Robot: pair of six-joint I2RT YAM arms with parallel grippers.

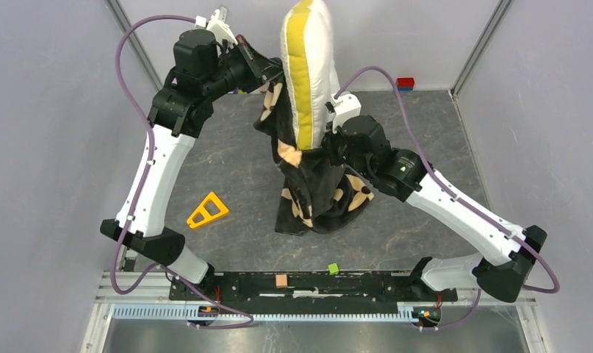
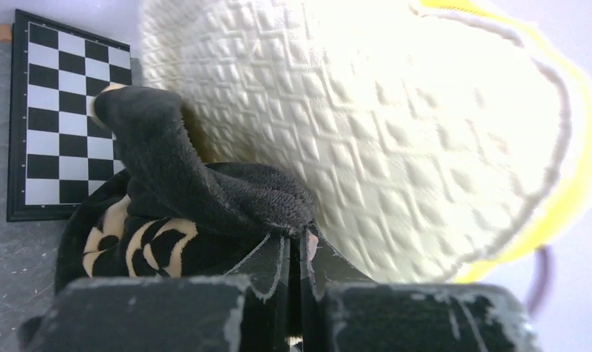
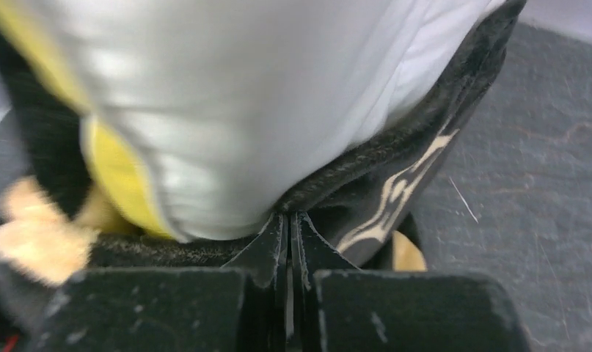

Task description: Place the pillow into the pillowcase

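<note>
Top view, pillow (image 1: 306, 73): stands on end with its yellow band facing the camera. Its lower part is sunk in the pillowcase (image 1: 315, 191), and its upper part rises bare above the mouth.
Top view, pillowcase: bunched around the pillow's lower end and sagging onto the table below it.
Top view, left gripper (image 1: 267, 70): at the pillow's left side, on the raised rim of the case.
Top view, right gripper (image 1: 330, 136): touching the pillow's right side, lower down than the left.
Top view, loose items: a yellow triangle (image 1: 207, 211) lies well left of the pillow's foot, and a red and blue block (image 1: 405, 83) sits well to its right.
Left wrist view, jaws: together, pinching a fold of black plush that lies against the pillow's quilted face.
Left wrist view, checkered board (image 2: 58, 117): flat on the table, left of the pillow.
Right wrist view, jaws: together, clamped on the case's hem just under the pillow's bulging side.
Risk 1: both grips look thin, right at the hem. If the plump pillow drags as the case is pulled up, the plush could slip out of a pinch.
Risk 2: the 2 grips sit at uneven heights, so a pull could tip the tall pillow out of the mouth.
Risk 3: the slack bunched below could fold under the pillow and block it from seating.
</note>
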